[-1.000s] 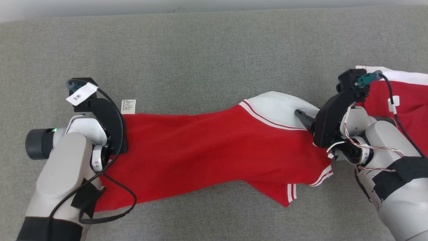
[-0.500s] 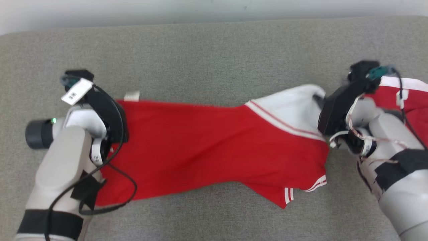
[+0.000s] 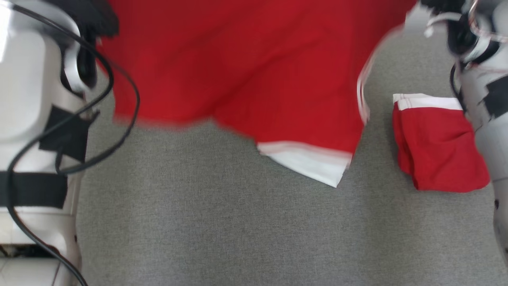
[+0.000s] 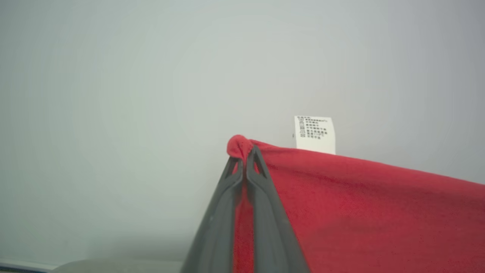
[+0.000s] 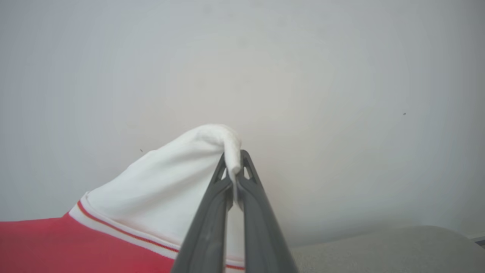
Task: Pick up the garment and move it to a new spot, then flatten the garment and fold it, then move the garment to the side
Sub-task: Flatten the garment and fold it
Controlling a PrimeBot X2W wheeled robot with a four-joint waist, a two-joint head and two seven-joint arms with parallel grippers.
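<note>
The garment (image 3: 246, 75), red with white trim, hangs lifted above the grey surface, stretched between both arms, its lower edge blurred. In the left wrist view my left gripper (image 4: 245, 156) is shut on a bunched red corner of the garment (image 4: 360, 204), beside a white care label (image 4: 314, 133). In the right wrist view my right gripper (image 5: 235, 161) is shut on the white end of the garment (image 5: 166, 193). My left arm (image 3: 31, 99) and right arm (image 3: 484, 59) frame the cloth in the head view.
A second red cloth with a white band (image 3: 436, 143) lies folded on the grey surface (image 3: 238, 230) at the right, close to my right arm. A pale wall stands behind both grippers in the wrist views.
Both grippers have risen with the garment, lifting it off the surface. The head camera has tilted, so the cloth now sits at the picture's top.
</note>
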